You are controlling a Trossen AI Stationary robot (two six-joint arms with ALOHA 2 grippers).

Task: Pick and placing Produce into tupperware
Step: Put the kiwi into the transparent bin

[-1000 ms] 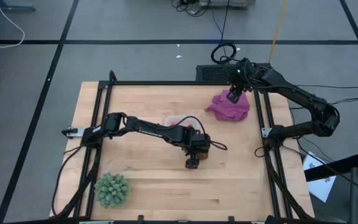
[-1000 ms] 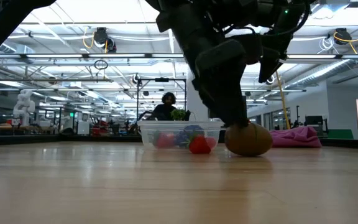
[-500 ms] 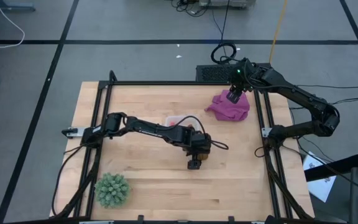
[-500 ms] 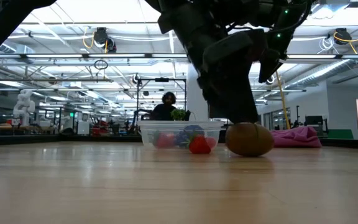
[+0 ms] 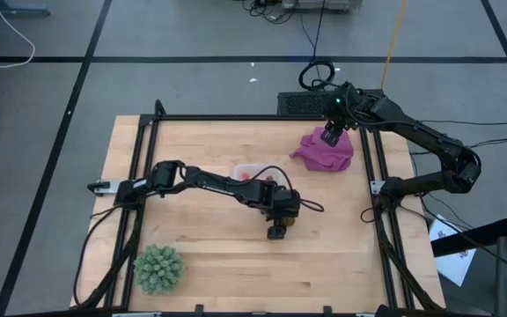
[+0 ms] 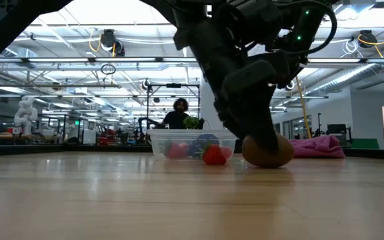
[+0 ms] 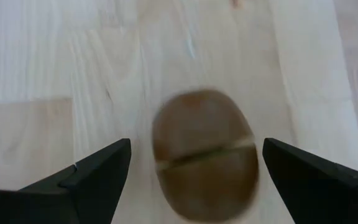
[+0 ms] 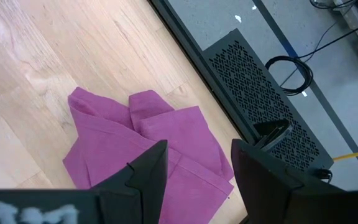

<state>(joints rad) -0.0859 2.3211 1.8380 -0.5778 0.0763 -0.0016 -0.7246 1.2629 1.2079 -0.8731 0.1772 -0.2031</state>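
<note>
I see my left gripper [image 7: 191, 180] spread wide, with bare bench [image 7: 55, 62] flanking the brown round piece [image 7: 205, 152]. In the high view, the tupperware [image 5: 250, 169] and left arm block mid-frame; the spiky green ball [image 5: 158, 269] occupies lower left, the cloth [image 5: 326, 150] upper right.

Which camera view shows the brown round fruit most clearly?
The left wrist view: the brown fruit fills it, between the open left pincer. The low view hides part behind the arm; the high view hides it almost fully.

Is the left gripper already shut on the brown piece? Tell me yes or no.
No. In the left wrist view the left gripper is open, its fingers standing wide on either side of the brown round piece lying on the table.
</note>
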